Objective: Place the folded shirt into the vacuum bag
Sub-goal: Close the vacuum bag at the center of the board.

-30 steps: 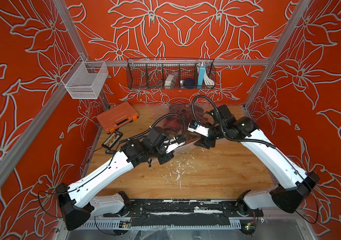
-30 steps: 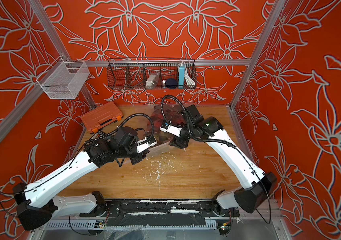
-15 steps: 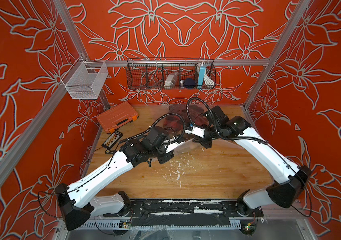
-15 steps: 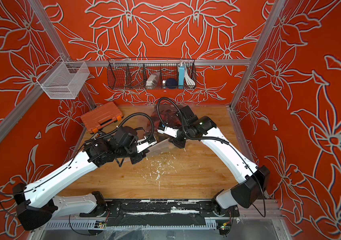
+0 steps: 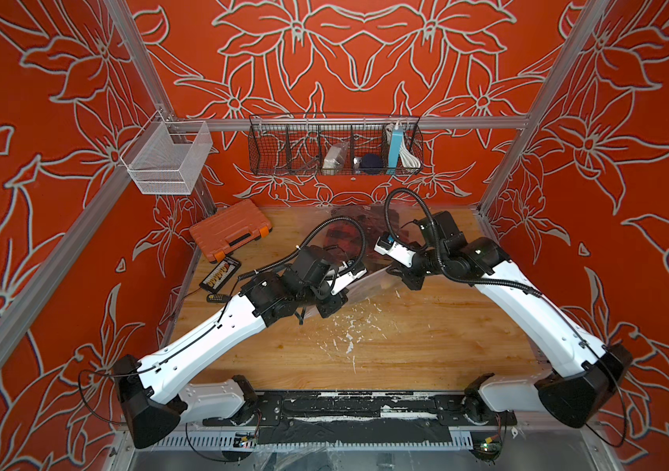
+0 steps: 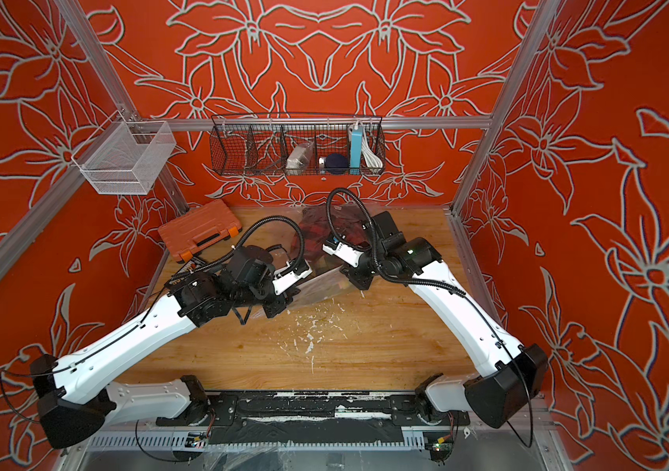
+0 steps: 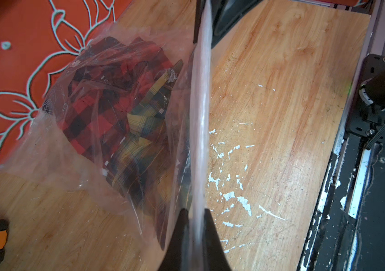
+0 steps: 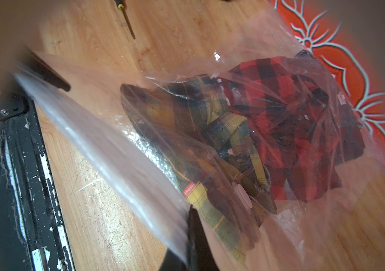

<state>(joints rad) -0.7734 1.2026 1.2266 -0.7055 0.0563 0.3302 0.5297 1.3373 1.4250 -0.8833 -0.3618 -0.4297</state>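
The vacuum bag [image 7: 46,152] lies on the wooden table near the back wall, clear and crinkly. Inside it are a red-and-black checked shirt [image 7: 88,117] [image 8: 292,117] and a yellow-green plaid shirt [image 7: 144,122] [image 8: 210,112], both bunched. The bag's mouth edge [image 5: 365,281] is lifted and stretched taut between my two grippers. My left gripper [image 7: 195,211] [image 5: 331,308] is shut on one end of that edge. My right gripper [image 8: 186,215] [image 5: 408,281] is shut on the other end. Both show in a top view, left gripper [image 6: 278,310] and right gripper [image 6: 359,281].
An orange tool case [image 5: 230,234] and a small black device [image 5: 220,274] lie at the table's back left. A black wire basket [image 5: 335,147] and a white mesh basket [image 5: 165,159] hang on the walls. White flecks [image 5: 349,334] mark the table's middle.
My right gripper has closed on the bag's mouth edge and shifted slightly. The left arm has kept still, holding its end.
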